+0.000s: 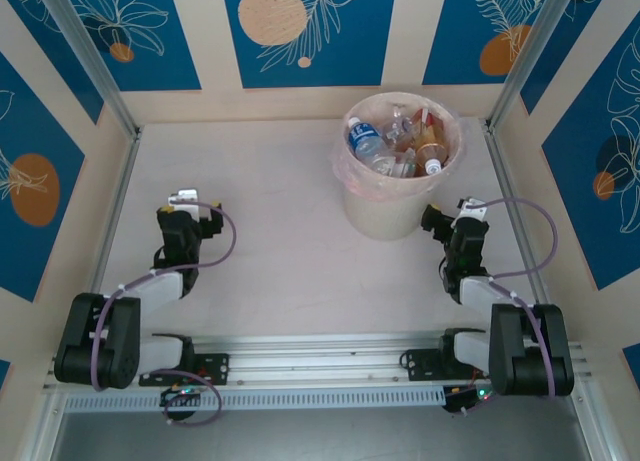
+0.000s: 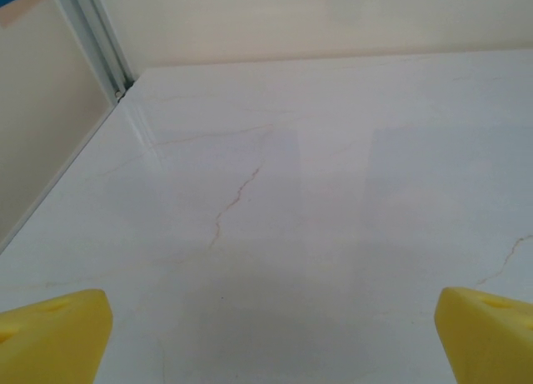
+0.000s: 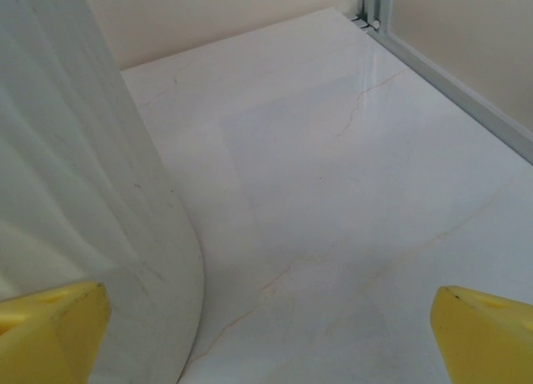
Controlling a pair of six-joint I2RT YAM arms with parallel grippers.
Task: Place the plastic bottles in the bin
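Bin (image 1: 398, 209) stands upright, mouth up, just right of centre on table (image 1: 280, 251), clear of the right rail (image 1: 510, 196). Bottles (image 1: 400, 146) lie jumbled inside it, long axes mixed, most tilted, a few caps up. Left gripper (image 1: 186, 203): jaws wide, empty, over bare table, well apart from bin. Right gripper (image 1: 455, 219): jaws wide, empty, just beside bin's near-right wall, open table between it and the rail.

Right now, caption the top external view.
Plastic bottles heaped in the lined bin; left arm and right arm folded low, jaws open.
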